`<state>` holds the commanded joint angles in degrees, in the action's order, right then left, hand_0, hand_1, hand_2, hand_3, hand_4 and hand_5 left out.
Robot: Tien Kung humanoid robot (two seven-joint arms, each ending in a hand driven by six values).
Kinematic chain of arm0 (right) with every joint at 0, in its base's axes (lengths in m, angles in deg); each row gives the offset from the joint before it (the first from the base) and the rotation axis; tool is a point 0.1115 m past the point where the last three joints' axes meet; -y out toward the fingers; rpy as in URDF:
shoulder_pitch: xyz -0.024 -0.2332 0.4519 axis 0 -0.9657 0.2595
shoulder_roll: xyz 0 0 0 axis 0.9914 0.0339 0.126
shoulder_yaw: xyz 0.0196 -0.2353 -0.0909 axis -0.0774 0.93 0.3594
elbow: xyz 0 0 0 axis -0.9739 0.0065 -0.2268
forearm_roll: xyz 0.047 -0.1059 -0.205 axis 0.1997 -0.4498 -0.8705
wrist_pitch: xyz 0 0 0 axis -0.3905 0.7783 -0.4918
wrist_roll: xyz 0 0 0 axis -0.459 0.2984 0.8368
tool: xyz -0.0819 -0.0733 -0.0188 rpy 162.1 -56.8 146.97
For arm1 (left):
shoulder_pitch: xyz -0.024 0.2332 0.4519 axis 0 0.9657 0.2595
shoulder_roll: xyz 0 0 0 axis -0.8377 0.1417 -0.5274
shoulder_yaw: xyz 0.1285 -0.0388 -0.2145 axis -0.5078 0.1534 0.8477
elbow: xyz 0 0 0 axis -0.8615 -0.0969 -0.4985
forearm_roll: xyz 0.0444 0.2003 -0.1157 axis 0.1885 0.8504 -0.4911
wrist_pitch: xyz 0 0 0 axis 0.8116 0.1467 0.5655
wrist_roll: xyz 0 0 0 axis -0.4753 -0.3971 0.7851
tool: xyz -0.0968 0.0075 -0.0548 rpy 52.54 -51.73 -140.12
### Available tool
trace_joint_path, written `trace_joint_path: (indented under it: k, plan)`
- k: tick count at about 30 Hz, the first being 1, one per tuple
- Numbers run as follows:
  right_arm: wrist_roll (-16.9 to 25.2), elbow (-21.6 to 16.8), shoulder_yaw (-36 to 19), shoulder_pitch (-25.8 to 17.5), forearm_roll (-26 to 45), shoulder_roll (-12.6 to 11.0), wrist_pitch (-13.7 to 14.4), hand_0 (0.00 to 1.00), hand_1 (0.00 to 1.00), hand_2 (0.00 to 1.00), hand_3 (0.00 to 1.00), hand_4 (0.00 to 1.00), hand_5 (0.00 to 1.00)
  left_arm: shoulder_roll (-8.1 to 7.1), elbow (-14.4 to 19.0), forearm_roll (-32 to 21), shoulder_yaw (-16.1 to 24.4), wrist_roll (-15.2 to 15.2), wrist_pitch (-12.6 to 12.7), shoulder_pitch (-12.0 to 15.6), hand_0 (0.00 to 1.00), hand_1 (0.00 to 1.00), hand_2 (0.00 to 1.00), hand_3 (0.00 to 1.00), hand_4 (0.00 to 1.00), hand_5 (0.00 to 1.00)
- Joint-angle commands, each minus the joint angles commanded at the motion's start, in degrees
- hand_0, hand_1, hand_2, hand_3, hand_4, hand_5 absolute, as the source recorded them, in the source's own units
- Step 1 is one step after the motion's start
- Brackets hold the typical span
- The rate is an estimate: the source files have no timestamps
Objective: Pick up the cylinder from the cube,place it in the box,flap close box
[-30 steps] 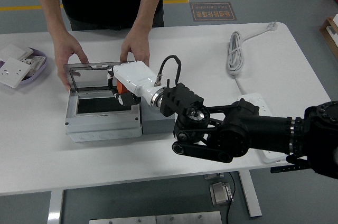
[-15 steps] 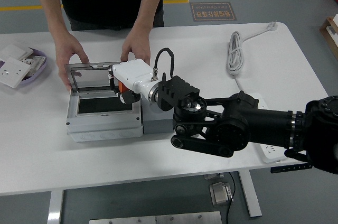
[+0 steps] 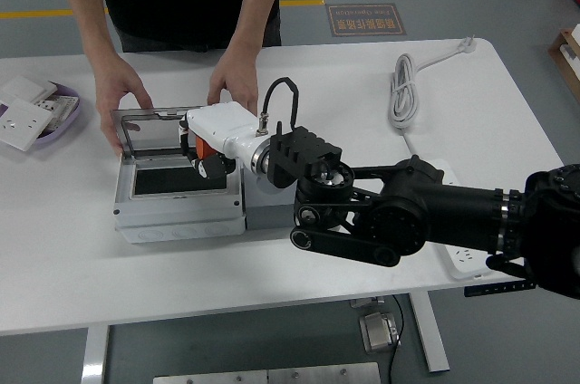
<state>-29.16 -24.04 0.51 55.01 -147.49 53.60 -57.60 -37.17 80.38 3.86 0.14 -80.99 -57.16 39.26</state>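
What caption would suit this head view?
Robot's right hand reaches over the open box while a person's hands steady its lid.

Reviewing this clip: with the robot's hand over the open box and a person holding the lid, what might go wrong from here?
1. The person's hands grip the clear lid right beside the right hand, so a flap-closing push could pinch them.
2. The right hand sits over the edge of the box, beside the grey cube; whether it holds the cylinder is hidden, and a release there might miss the opening.
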Motion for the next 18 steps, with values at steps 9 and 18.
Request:
trace_joint_path:
  k: [9,18]
  plan:
    - [1.6,1.0,-1.9,-1.3,3.2,0.0,-1.1,0.505,0.540,0.577,0.472,0.044,0.002,0.04,0.0,0.2,0.1,0.0,0.0,-0.2,0.629,0.647,0.625,0.668,0.722,0.253]
    - [2.2,1.5,-3.4,-2.5,4.3,0.0,-2.5,0.616,0.567,0.602,0.511,0.002,0.002,0.12,0.0,0.3,0.0,0.0,0.0,-0.3,0.629,0.647,0.625,0.668,0.722,0.253]
